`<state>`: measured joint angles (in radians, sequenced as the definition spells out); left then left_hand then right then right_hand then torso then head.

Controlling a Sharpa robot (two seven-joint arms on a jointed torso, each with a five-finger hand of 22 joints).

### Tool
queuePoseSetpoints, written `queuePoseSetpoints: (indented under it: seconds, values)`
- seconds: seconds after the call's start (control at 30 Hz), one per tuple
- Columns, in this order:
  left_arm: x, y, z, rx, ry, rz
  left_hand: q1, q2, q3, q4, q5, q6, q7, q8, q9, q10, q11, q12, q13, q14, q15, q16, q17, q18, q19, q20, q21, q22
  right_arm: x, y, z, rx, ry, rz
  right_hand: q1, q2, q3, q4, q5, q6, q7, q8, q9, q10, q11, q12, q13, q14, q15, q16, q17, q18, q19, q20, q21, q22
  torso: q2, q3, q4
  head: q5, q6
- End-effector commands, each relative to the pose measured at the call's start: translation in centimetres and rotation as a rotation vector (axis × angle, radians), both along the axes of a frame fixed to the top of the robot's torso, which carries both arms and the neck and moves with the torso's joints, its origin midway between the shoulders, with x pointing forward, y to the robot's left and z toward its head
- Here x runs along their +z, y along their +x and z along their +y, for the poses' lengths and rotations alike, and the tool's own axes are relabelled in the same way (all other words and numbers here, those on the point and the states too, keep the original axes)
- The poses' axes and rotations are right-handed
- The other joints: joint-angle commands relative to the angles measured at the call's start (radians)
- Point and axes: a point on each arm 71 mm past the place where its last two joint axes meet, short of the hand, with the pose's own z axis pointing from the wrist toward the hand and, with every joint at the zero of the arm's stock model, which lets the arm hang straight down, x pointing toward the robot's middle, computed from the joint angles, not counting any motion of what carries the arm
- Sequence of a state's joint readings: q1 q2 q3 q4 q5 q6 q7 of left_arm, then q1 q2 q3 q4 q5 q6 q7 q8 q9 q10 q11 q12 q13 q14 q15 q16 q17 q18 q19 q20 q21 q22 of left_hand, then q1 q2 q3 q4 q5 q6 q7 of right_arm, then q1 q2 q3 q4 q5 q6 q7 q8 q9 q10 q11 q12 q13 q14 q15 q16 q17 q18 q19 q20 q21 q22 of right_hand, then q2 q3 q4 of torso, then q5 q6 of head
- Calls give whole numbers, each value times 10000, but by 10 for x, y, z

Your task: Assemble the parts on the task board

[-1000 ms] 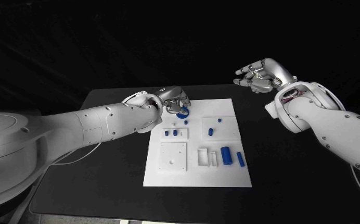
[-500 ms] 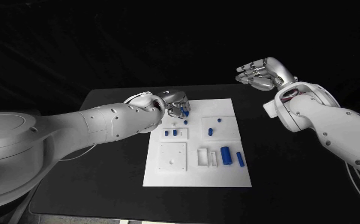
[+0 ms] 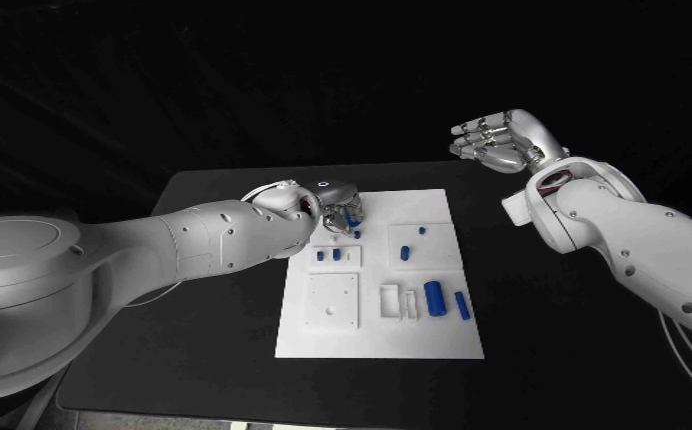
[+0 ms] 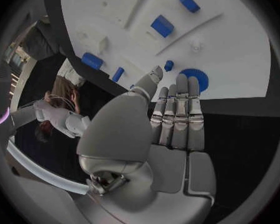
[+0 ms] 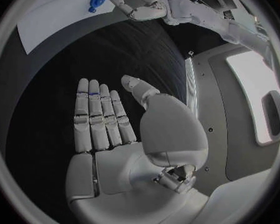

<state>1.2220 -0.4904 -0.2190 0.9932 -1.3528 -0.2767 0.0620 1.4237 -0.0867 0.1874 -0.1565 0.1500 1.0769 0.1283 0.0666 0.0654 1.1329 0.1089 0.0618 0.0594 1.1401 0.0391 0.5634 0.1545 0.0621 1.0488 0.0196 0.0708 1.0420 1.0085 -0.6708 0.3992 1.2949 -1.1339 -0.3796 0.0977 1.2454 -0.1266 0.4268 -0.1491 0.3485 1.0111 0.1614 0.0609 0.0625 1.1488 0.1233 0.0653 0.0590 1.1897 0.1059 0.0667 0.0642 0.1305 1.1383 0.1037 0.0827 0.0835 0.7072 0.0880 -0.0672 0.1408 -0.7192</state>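
Left hand (image 4: 171, 119) part open and empty above the task board's (image 3: 433, 335) far-left corner; right hand (image 3: 498, 145) raised, clear of the table (image 3: 216, 350).

We see the left hand's fingers bent side by side, their tips over a blue gear (image 4: 194, 78); whether they touch it we cannot tell, and in the head view the hand hides part of the gear. The right hand holds nothing, fingers straight and together. Small blue parts (image 3: 436, 297) lie across the board; their exact shapes are hard to make out.

Dim, black surroundings; bright white task board (image 3: 382, 280); strong fisheye bending in wrist views.
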Motion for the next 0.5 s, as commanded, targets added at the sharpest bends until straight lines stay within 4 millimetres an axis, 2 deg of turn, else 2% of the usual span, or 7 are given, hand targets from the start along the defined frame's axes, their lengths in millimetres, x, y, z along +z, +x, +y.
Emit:
queuePoseSetpoints:
  seconds: [0.03,0.13,0.37,0.5]
  values:
    - [-3,0,-2,-62,311,177,58,27,37,-55,64,86,-26,-33,-5,62,-26,-29,-11,62,-28,150,88,-66,96,-41,59,150,1,-1,3,193,64,-20,79,-37,-36,78,-34,-47,-24,8,-9,-51,15,-61,-12,27,33,-45,-7,35,51,-8,50,-109,1,1,-6,-15,-16]
    - [-6,0,-3,-77,378,264,40,82,106,-113,76,130,-105,-35,-6,60,-95,-29,-11,25,-100,361,251,-77,93,-100,100,529,1,-1,3,151,47,-37,71,-47,-47,84,-30,-46,-24,4,-10,-52,14,-60,-12,24,34,-45,-7,33,52,-7,56,-117,-6,8,-1,-18,-24]
    - [-9,2,-2,-97,309,349,-31,162,206,-165,108,135,-142,-34,-5,3,-114,-34,-14,-23,-136,538,380,-89,99,-143,39,965,1,-1,3,24,-42,-2,45,-50,-65,107,-25,-34,-28,5,-10,-38,11,-59,-12,46,28,-40,-5,35,61,-8,69,-125,-3,2,0,-10,-14]
    - [-10,3,-3,-109,103,332,-94,217,300,-225,133,156,-147,-36,-6,27,-118,-35,-14,7,-156,633,436,-72,116,-163,21,1283,1,-1,4,-24,-84,26,35,-55,-72,115,-29,-36,-28,5,-10,-33,10,-59,-11,54,25,-43,-6,35,66,-11,75,-128,-7,13,-14,-11,-22]
